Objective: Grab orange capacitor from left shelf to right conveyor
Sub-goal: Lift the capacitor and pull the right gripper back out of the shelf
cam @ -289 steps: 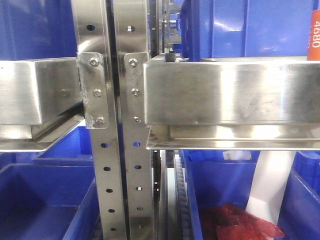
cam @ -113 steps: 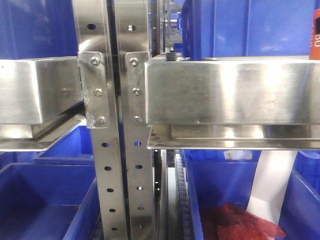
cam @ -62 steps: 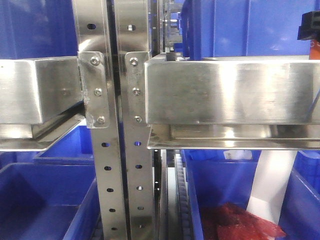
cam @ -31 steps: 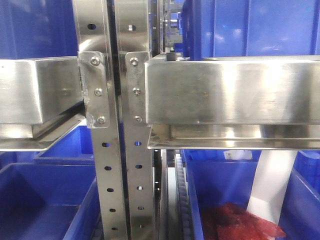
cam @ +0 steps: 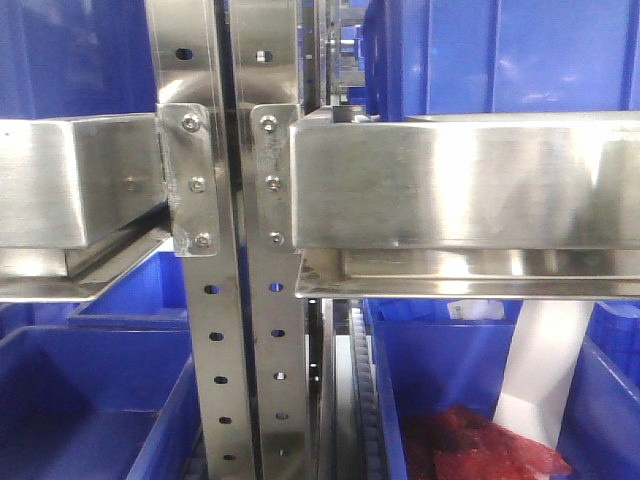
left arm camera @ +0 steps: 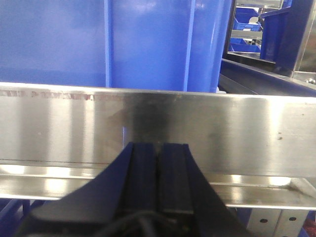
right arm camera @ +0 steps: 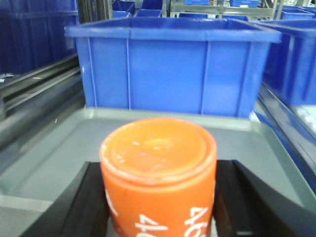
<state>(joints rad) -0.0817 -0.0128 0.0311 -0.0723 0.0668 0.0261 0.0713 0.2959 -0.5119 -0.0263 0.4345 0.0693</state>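
Note:
The orange capacitor fills the middle of the right wrist view, upright, with white numerals on its side. My right gripper is shut on it, with a black finger pressed against each side, above a grey flat surface. The capacitor and the right gripper do not show in the front view. The left shelf shows there as steel rails and perforated uprights. My left gripper is shut and empty, close in front of a steel rail. The right conveyor is out of view.
A large blue bin stands just behind the capacitor, with more bins to its right. Below the shelf rails are blue bins; the right one holds a dark red bag and a white strip.
The capacitor stood at the front view's right edge above the rail. A black gripper appeared there. Both have since left that view.

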